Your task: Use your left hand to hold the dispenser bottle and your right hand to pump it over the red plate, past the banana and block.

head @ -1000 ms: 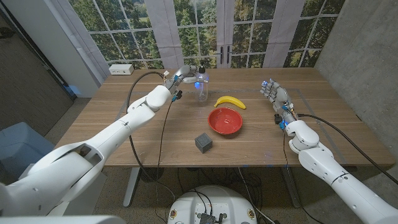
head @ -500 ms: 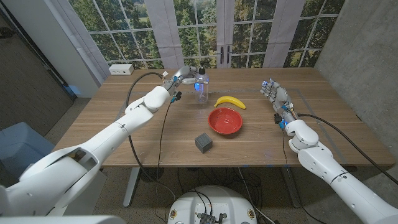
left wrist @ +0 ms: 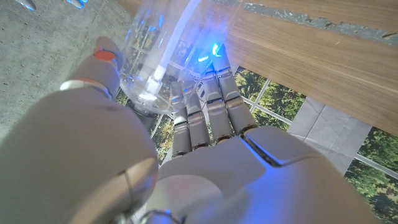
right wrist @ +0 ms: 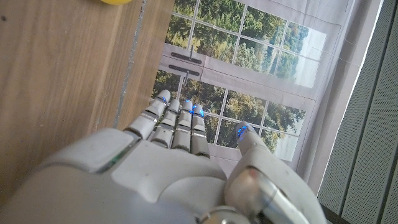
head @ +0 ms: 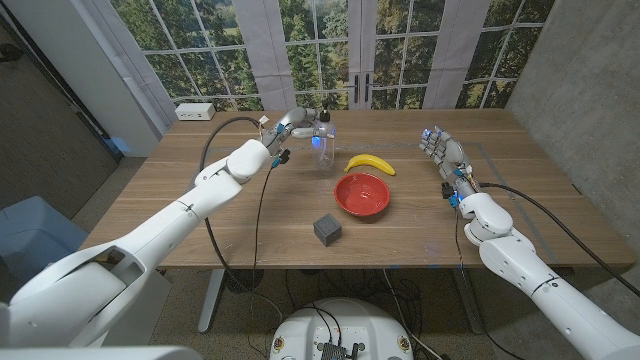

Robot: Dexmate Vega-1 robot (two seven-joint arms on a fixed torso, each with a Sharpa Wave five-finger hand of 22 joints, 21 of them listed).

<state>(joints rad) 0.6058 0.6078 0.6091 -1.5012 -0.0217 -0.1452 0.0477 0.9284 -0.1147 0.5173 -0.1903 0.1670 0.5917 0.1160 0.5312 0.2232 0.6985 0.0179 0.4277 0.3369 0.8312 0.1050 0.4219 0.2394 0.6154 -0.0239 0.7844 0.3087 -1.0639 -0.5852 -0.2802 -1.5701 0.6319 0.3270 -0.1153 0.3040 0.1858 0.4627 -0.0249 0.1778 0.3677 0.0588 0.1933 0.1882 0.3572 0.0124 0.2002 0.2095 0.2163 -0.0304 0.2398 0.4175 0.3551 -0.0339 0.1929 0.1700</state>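
Over the last second the left hand (head: pixel 297 122) had stayed closed around the dispenser bottle (head: pixel 321 146), its fingers already around the clear body, while the bottle itself stayed upright but moved slightly with the hand toward the robot, still on the far side of the wooden table (head: pixel 200 215). From the left wrist camera the fingers (left wrist: pixel 211 106) lay against the transparent wall of the bottle (left wrist: pixel 161 50) with the thumb on the other side, so the hand appeared to grip it, though the glare and blue light made the contact hard to judge. A white tube showed inside the bottle.

Nothing else had shifted. A yellow banana (head: pixel 370 163) lay just right of the bottle, and the red plate (head: pixel 362 193) sat just in front of the banana, nearer the robot. A dark grey block (head: pixel 327 229) rested nearer still, left of the plate and apart from it.

On the right side of the table the right hand (head: pixel 440 150) was well apart from the plate and the bottle, holding nothing, with its fingers extended. The right wrist camera showed those fingers (right wrist: pixel 177 121) side by side and the thumb set apart, with blue lights at the tips. A white box (head: pixel 195 111) lay at the table's far left corner.
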